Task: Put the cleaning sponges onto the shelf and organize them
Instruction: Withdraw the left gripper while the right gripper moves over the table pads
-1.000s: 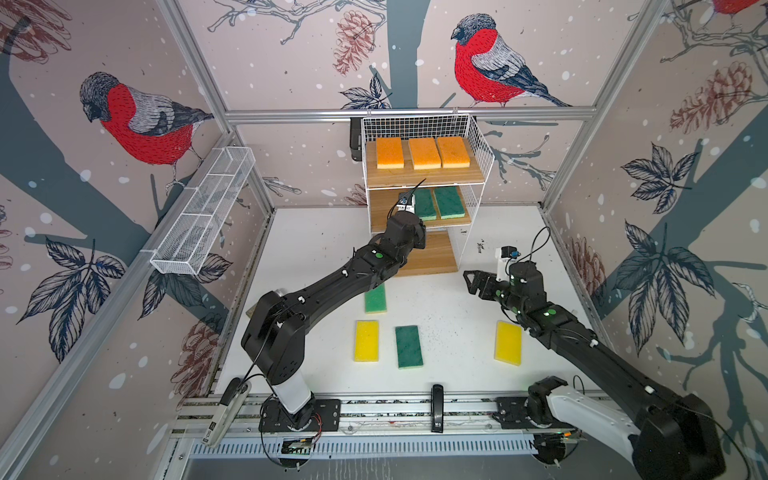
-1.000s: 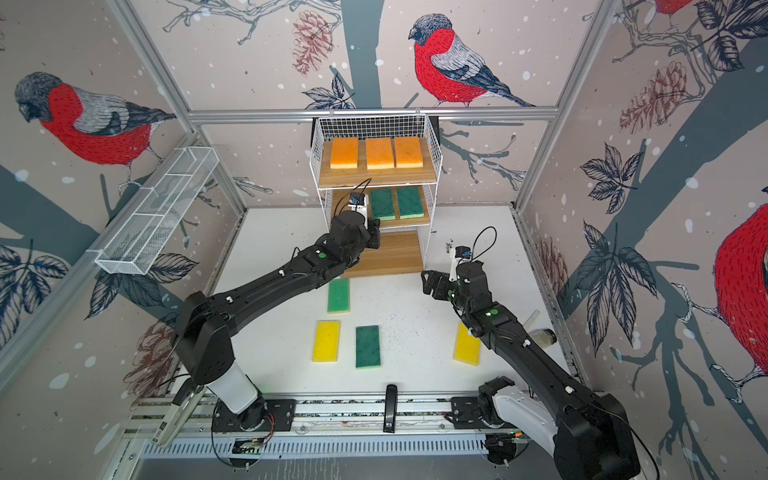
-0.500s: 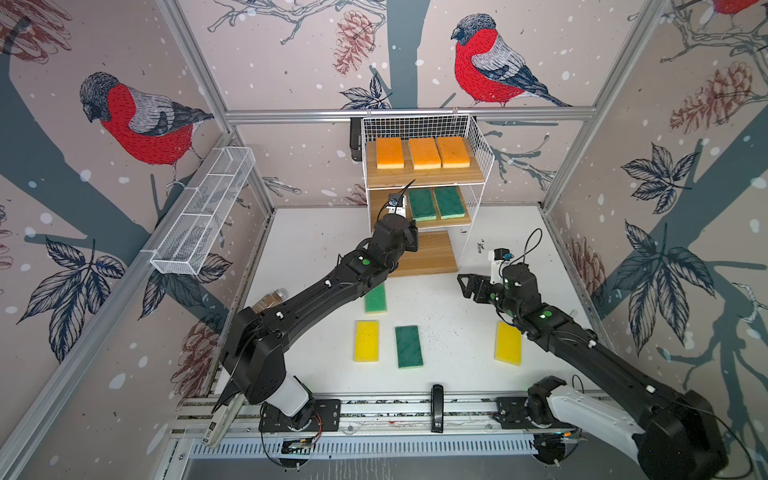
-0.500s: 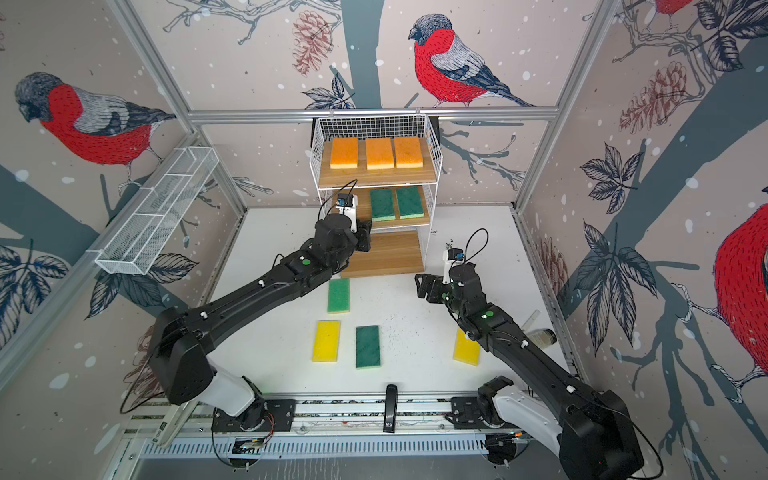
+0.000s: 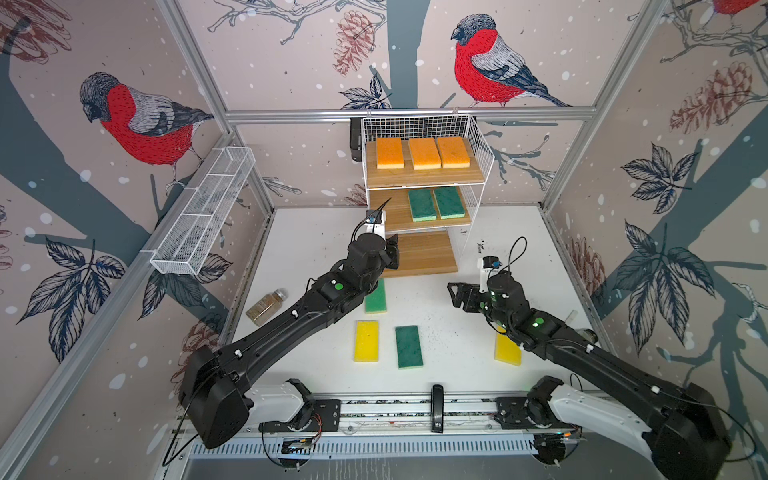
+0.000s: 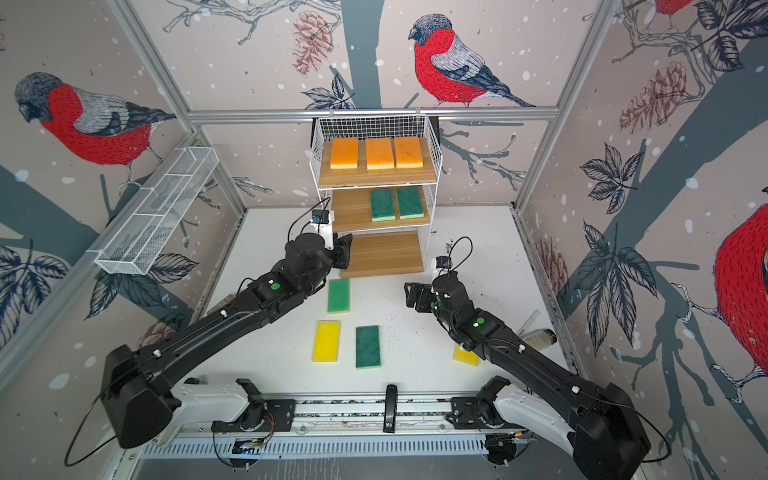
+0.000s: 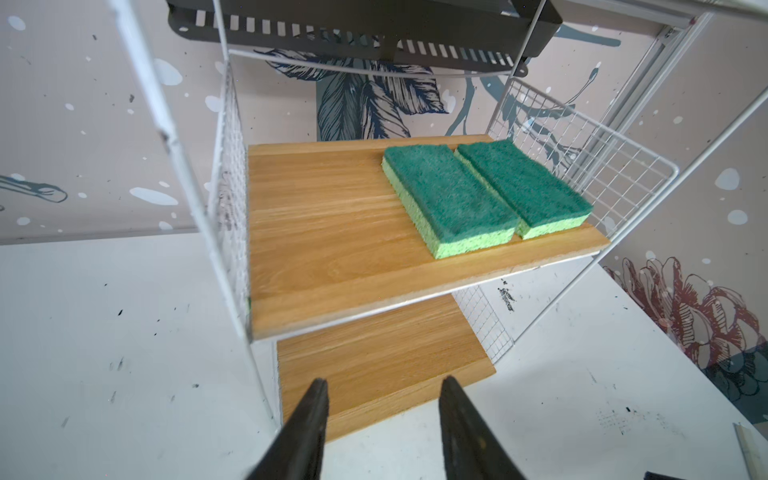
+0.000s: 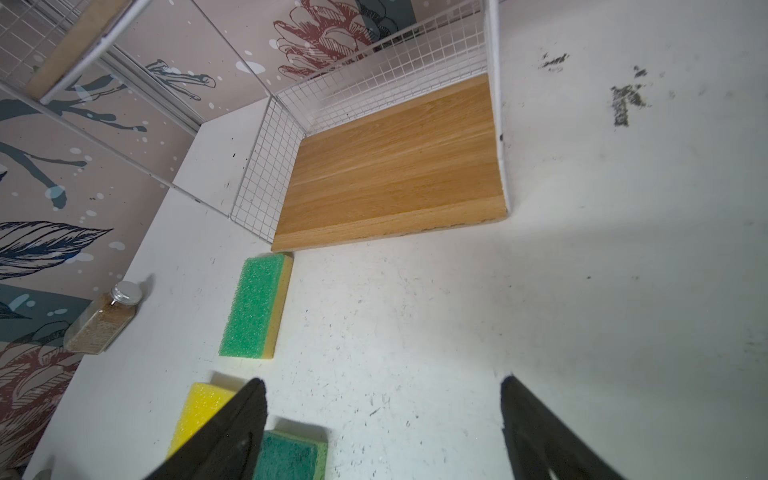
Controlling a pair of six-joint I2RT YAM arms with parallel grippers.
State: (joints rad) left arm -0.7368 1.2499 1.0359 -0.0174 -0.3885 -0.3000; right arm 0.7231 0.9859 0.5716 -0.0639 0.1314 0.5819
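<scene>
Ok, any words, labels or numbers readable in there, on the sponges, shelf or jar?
No text reads in any view.
On the jar: no legible label.
Beside the shelf, black marks on the table: smudged, unreadable.
On the black clip, a pale mark: too small to read.

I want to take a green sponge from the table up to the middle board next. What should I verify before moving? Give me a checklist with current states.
1. Empty left gripper, jaws apart: ok.
2. Empty right gripper, jaws wide apart: ok.
3. Free slot on the middle board beside its two green sponges: ok.
4. The light green sponge near the bottom board lies flat with nothing on it: ok.
5. The dark green sponge lies flat, apart from the yellow sponge: ok.
6. The other yellow sponge fully in view: not ok, the right arm covers part.
</scene>
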